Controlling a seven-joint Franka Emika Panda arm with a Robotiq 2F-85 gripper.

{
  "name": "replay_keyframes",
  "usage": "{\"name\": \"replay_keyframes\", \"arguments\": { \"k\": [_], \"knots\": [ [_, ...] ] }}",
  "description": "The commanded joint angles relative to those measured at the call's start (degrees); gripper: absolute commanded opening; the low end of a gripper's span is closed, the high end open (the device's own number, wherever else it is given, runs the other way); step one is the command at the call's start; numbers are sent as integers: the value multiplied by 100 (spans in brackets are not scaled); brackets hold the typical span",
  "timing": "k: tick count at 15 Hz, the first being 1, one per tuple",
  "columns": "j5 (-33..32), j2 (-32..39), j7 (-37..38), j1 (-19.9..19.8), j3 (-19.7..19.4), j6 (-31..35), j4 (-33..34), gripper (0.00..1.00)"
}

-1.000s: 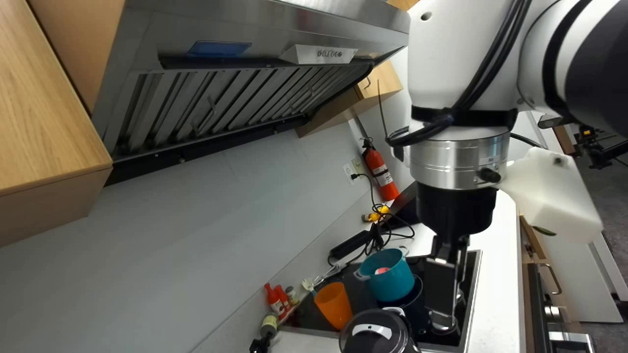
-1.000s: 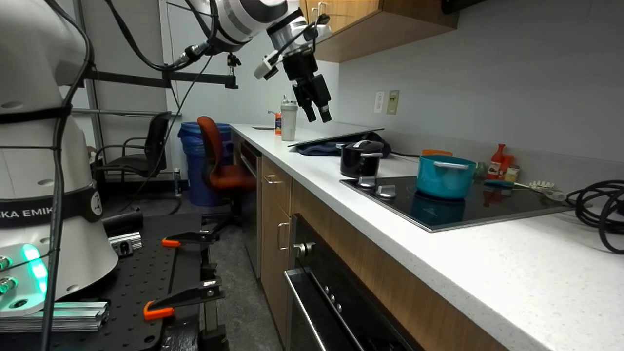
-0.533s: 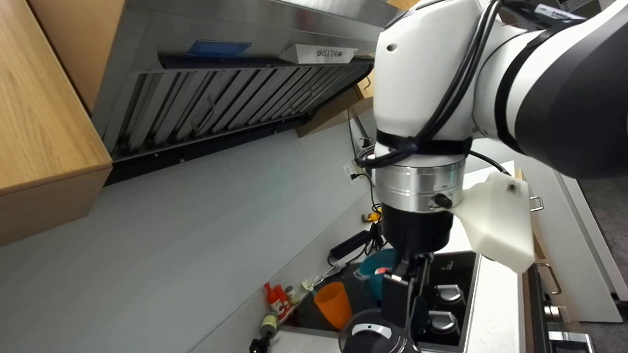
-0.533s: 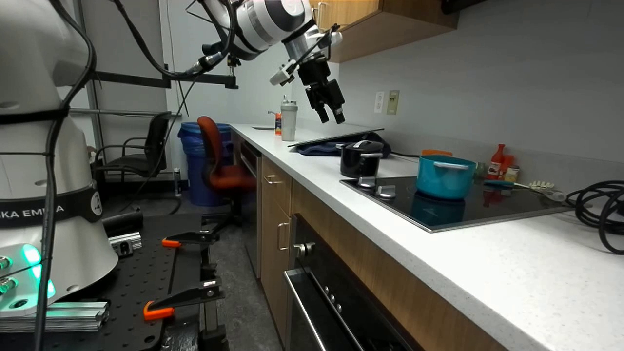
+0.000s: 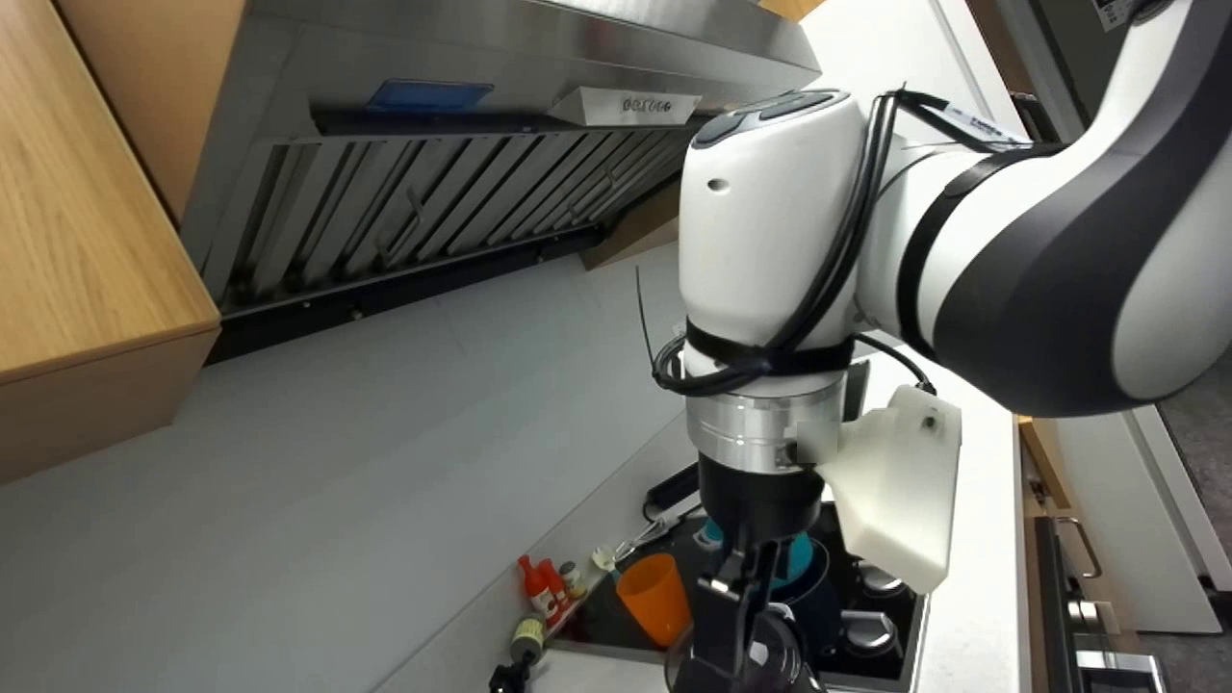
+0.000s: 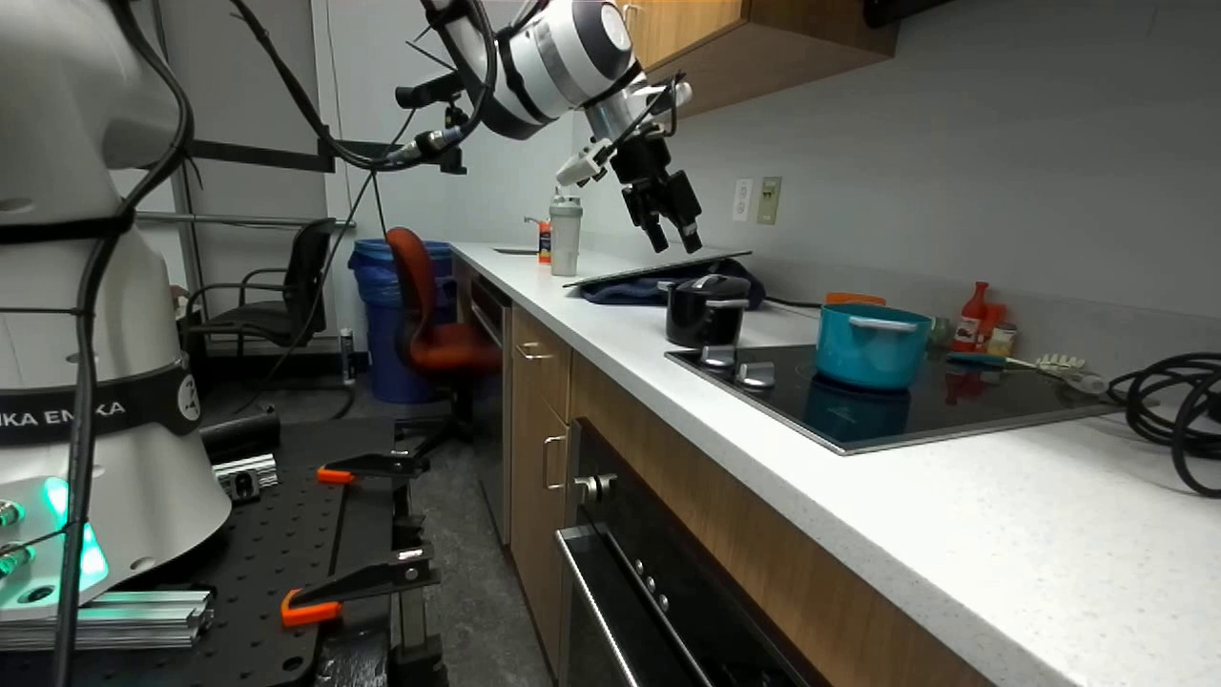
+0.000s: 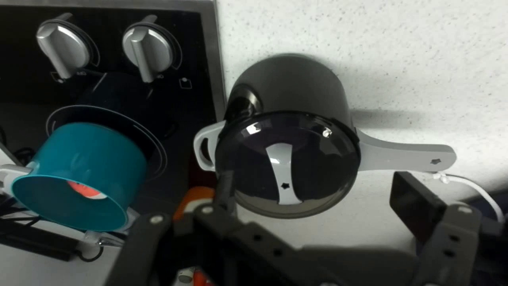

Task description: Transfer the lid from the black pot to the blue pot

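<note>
The black pot stands on the counter beside the cooktop, with grey handles. Its dark lid, with a pale strip handle across the middle, sits on it. The blue pot stands open on the cooktop; it also shows in the wrist view with a small red-and-white thing inside. My gripper is open and empty, above the black pot and apart from it. In the wrist view, the gripper's fingers are wide apart in front of the lid. The gripper hides part of both pots in an exterior view.
An orange vessel stands by the cooktop's rear edge near red bottles. Silver knobs line the cooktop's front. A flat dark panel lies behind the black pot. A range hood hangs above; cables lie at the right.
My gripper has moved toward the black pot, going right and slightly down in an exterior view. It stays open. The pots and lid have not moved.
</note>
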Motion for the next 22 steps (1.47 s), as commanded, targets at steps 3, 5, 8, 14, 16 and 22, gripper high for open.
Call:
{"name": "replay_keyframes", "arguments": {
  "k": [3,5,8,14,16,22],
  "knots": [
    [-835,771,601,36,-140,84,663,100],
    [-1016,944,725,56,-196,69,825,100],
    [-1208,1156,843,79,-273,55,1031,100],
    [-1226,1437,878,112,-297,65,1233,66],
    [-1226,1474,876,131,-299,67,1263,49],
    [-1172,1380,884,122,-289,44,1218,5]
  ]
}}
